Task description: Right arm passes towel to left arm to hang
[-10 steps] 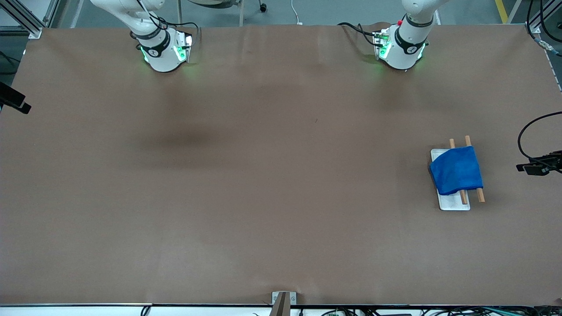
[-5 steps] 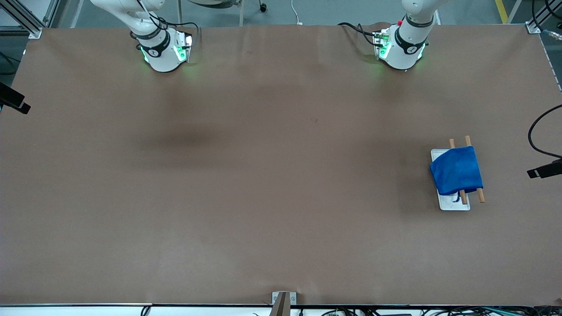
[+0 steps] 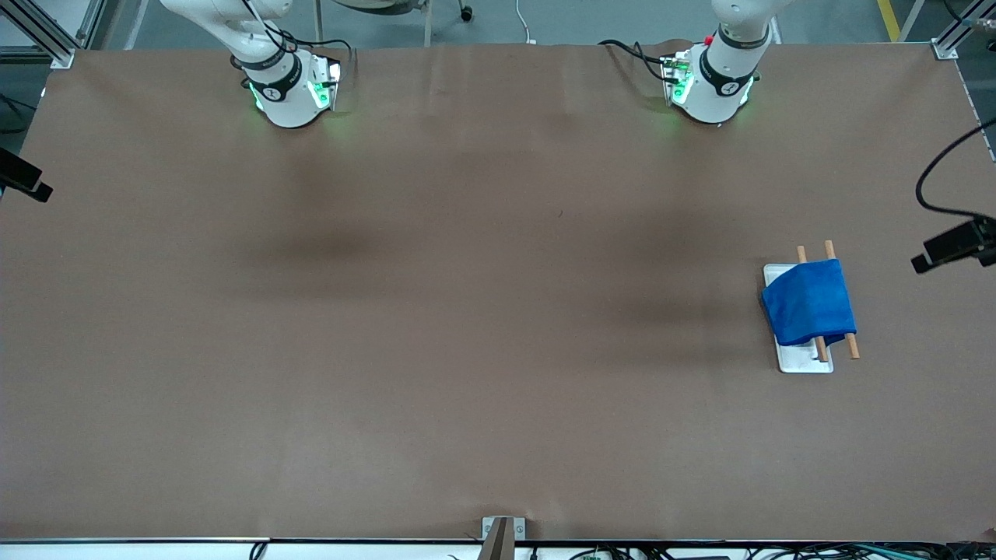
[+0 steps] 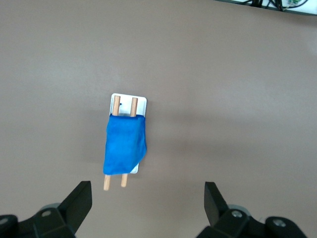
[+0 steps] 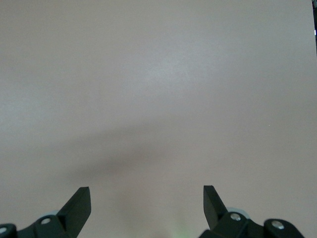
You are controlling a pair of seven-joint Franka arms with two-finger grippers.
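Brown paper covers the whole bench [image 3: 436,327], whose edge nearest the front camera carries a small metal bracket. Midway up, close to the edge at the left arm's end, the towel [image 3: 808,302] lies draped over two wooden rods [image 3: 852,347] on a small white rack [image 3: 805,360], likely so both halves hang free, which suggests the hanging is done. Along the edge where the bases stand, the right arm [image 3: 282,82] and left arm [image 3: 717,74] rise out of frame: the left hand [image 4: 147,202] hangs released and empty high over the towel, while the right hand [image 5: 147,204] waits, spread and empty, over bare bench.
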